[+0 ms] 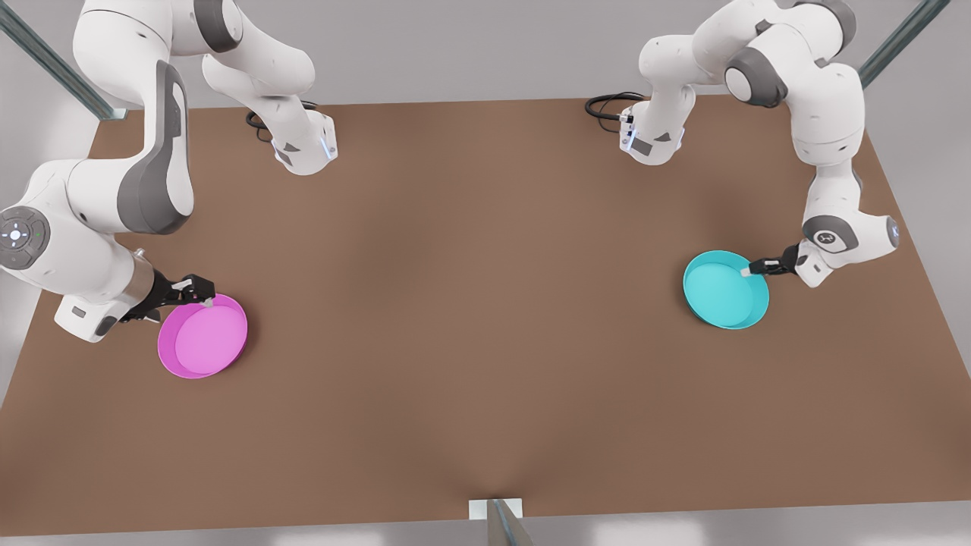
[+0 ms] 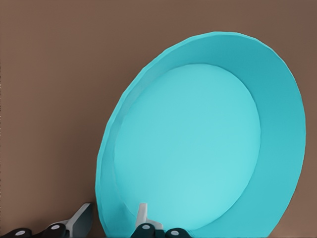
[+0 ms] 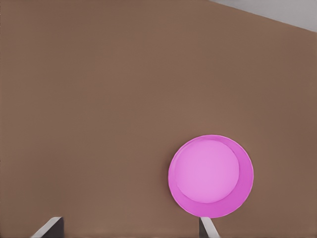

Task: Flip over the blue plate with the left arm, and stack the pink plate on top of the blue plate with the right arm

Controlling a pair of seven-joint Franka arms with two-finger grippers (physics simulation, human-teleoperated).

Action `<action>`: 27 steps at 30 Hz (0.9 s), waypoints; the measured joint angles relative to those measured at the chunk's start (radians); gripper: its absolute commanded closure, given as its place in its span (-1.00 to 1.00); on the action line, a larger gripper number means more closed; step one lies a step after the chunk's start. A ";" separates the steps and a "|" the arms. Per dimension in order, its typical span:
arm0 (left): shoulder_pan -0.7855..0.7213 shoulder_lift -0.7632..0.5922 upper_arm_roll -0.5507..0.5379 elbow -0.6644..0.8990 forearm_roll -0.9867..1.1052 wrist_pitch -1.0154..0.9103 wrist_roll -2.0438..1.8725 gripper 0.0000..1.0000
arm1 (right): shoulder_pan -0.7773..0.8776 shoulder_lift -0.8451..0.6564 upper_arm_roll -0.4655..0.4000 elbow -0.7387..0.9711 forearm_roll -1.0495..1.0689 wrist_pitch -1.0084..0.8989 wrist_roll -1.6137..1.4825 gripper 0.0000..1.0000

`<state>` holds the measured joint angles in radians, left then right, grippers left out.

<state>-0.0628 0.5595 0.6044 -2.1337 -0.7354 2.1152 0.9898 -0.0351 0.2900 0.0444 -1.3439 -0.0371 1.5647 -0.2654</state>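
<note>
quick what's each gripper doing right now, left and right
Left gripper: straddling the blue plate rim, grip cannot be told.
Right gripper: open, high above the table, holding nothing.

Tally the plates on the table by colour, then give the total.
Blue plate: 1, its rim between the left gripper fingers.
Pink plate: 1, with the right gripper high above the table.
Total: 2 plates on the brown table.

Two plates: one blue plate (image 1: 724, 292), one pink plate (image 1: 205, 337).
</note>
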 measured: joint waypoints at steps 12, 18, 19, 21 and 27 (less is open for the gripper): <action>-0.005 -0.006 0.001 0.005 0.003 -0.016 0.000 0.12 | 0.000 0.005 0.000 -0.001 -0.001 0.000 0.002 -1.00; -0.006 -0.013 0.024 0.003 0.004 -0.074 0.000 0.12 | 0.000 0.005 0.000 0.000 -0.001 0.000 0.000 -1.00; -0.006 -0.012 0.024 0.002 0.004 -0.076 0.001 0.13 | 0.000 0.005 0.000 0.000 -0.001 0.000 0.000 -1.00; -0.006 -0.010 0.023 0.001 0.004 -0.084 0.006 0.13 | 0.000 0.005 0.000 -0.001 -0.001 0.000 0.001 -1.00; -0.006 0.001 0.021 0.002 0.003 -0.071 0.006 0.14 | 0.000 0.005 0.000 -0.001 -0.001 0.000 0.002 -1.00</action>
<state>-0.0691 0.5603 0.6258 -2.1320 -0.7326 2.0440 0.9956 -0.0353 0.2946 0.0447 -1.3453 -0.0384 1.5647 -0.2638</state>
